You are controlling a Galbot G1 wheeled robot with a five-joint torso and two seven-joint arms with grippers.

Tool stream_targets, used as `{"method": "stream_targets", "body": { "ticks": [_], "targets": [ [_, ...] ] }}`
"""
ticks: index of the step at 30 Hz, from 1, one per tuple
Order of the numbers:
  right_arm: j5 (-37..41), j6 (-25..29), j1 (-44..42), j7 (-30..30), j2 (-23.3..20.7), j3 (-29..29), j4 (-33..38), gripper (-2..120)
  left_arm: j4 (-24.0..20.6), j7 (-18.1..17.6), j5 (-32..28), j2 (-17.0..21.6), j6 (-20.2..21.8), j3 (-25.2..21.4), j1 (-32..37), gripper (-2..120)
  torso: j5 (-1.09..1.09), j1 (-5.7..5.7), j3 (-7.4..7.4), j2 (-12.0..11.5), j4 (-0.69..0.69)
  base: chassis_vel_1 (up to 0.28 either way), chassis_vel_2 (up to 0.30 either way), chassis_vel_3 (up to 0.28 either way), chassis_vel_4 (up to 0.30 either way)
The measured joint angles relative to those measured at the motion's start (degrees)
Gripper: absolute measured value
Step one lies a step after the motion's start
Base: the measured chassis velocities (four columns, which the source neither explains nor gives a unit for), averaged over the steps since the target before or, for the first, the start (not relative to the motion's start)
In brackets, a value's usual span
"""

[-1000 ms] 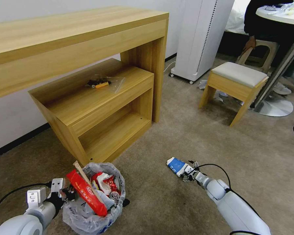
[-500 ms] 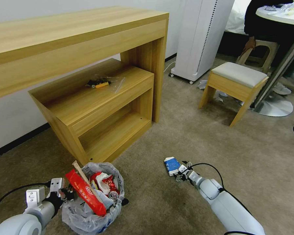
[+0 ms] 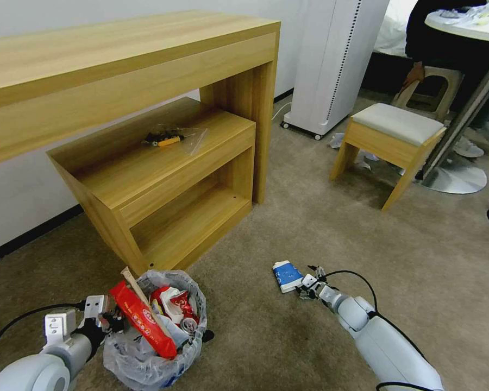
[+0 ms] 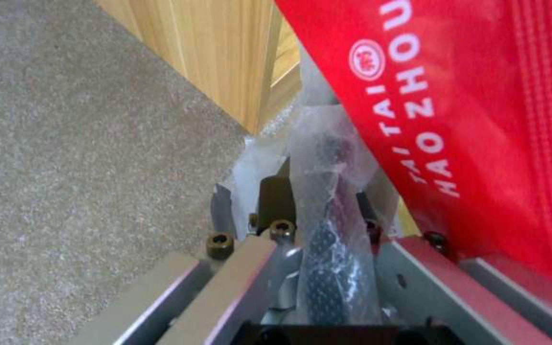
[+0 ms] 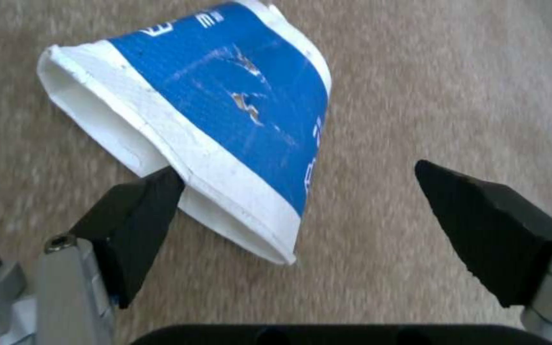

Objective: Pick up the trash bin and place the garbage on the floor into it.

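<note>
Blue-white cup (image 3: 287, 275) lies flattened on its side on the floor (image 3: 320, 228), centre-near, just ahead of the right gripper (image 3: 309, 286); in the right wrist view the cup (image 5: 206, 120) sits with its crushed open mouth toward the fingers, one fingertip (image 5: 139, 211) touching or nearly touching the rim, the other well off to the side, so the jaws are spread wide and hold nothing. To grab it well, I'd judge the gripper needs to shift so the cup's body sits between both tips, go low to the carpet, and close across the flat faces, not the sloping edge, or the paper will likely squirt out or slide on the pile. Trash bin (image 3: 157, 331) is near-left, lined with a crinkly bag and already stuffed: long red wrapper (image 3: 144, 320), wooden stick (image 3: 138, 293), red can and more red-white litter. Left gripper (image 3: 111, 320) is at the bin's left rim; the left wrist view shows its fingers pinched on the bin's bagged rim (image 4: 330, 225), red wrapper (image 4: 467, 120) right beside. Bin is fairly full, so a drop from above the middle looks safer than the edge. Carpet is beige-brown short pile, soft, some give. Room: wooden desk (image 3: 130, 60) with a lower shelf unit (image 3: 163, 168) behind the bin, a small bagged item on the shelf top; white appliance (image 3: 337, 60) far centre; padded wooden stool (image 3: 394, 141) far right; round table base beyond it.
</note>
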Motion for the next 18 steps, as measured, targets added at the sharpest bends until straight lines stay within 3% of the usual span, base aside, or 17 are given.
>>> {"method": "stream_targets", "body": {
  "ticks": [7,15,18],
  "targets": [
    [-2.3,1.0,1.2,0.1,1.1,0.8,-1.5,90,-0.5,0.3,0.2,-0.1,0.0,-0.2,0.4,0,-0.01,0.00,0.00,0.0,0.00,0.000,0.000,0.000,0.000],
    [-2.3,1.4,1.1,0.2,1.4,1.7,-2.8,65,-1.3,0.3,0.6,-0.5,0.0,-0.2,0.9,0,0.00,0.00,0.00,0.0,0.00,0.000,0.000,0.000,0.000],
    [-1.4,1.4,0.8,0.4,1.1,1.8,-2.6,50,-1.8,0.3,0.8,-0.6,0.0,0.0,1.1,0,0.00,0.00,0.00,0.0,-0.01,0.000,0.000,0.000,0.000]
  ]
}}
